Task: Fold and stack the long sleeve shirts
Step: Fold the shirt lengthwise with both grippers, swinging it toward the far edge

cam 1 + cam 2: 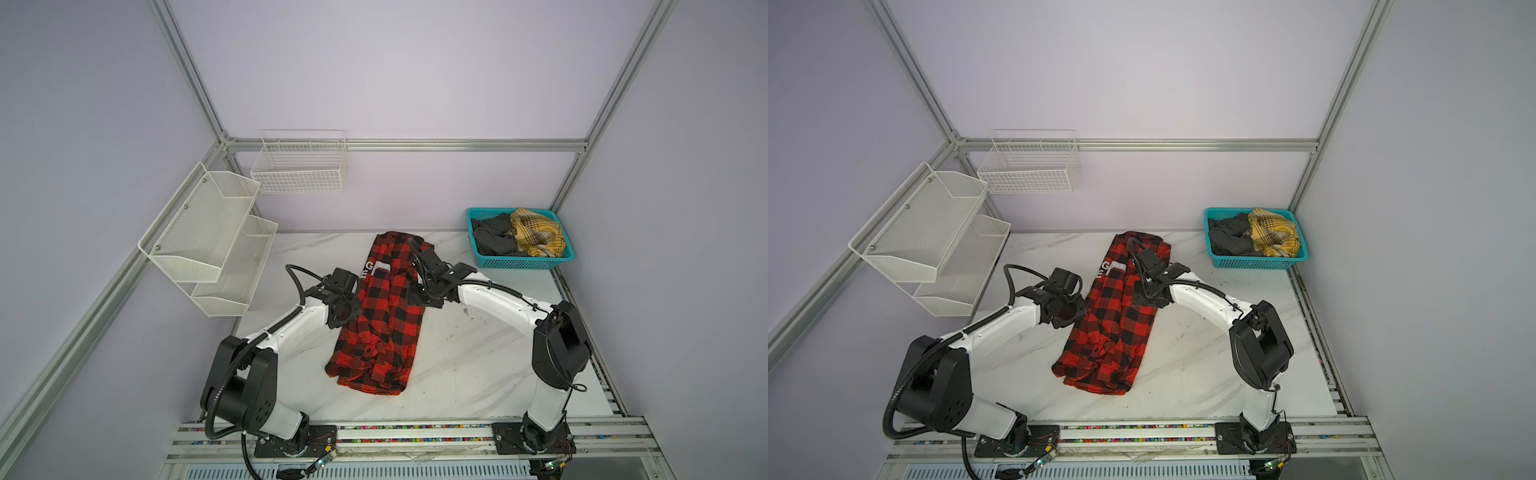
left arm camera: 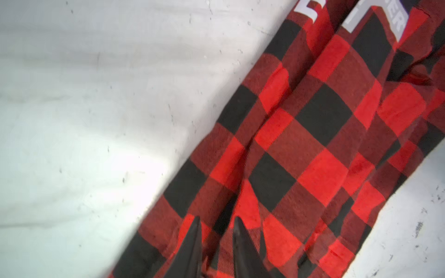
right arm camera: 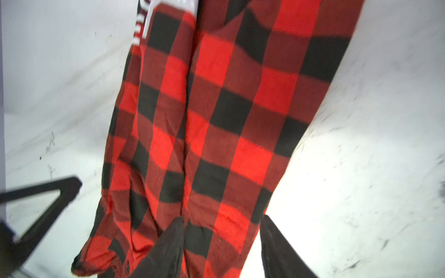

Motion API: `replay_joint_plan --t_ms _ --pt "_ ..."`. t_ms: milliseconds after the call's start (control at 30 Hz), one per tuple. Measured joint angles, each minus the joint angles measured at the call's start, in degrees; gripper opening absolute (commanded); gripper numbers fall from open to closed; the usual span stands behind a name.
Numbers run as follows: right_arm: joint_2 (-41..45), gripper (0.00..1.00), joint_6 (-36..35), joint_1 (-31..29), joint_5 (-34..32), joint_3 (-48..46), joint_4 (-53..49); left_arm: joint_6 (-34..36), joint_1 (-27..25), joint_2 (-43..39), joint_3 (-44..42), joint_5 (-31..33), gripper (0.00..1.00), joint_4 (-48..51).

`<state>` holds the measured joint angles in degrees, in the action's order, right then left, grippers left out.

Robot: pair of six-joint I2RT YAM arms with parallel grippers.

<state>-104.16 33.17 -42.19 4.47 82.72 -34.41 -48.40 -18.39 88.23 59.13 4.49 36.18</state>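
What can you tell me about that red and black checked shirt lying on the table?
The shirt is soft flannel-like cloth in large red and black checks, with white block letters near its far end. It lies flat on the white marble-look table, folded lengthwise into a long narrow strip, its near end rumpled. The left tool and right tool hover open at its edges; contact is unclear.

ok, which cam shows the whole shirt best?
A top view: the shirt lies full length on the table, both ends visible. Both wrist views show only a close, cropped stretch of its checks plus some white lettering.
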Motion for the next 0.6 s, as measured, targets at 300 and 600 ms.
replay_joint_plan --t_ms 300,600 --pt "-9.05 0.52 5.51 -2.97 3.52 -0.74 2.97 3.1 2.1 7.52 0.79 -5.99 0.21 0.37" --pt "-8.74 0.59 6.88 5.09 1.7 3.91 2.82 4.79 2.1 3.82 0.79 -7.89 0.49 2.08"
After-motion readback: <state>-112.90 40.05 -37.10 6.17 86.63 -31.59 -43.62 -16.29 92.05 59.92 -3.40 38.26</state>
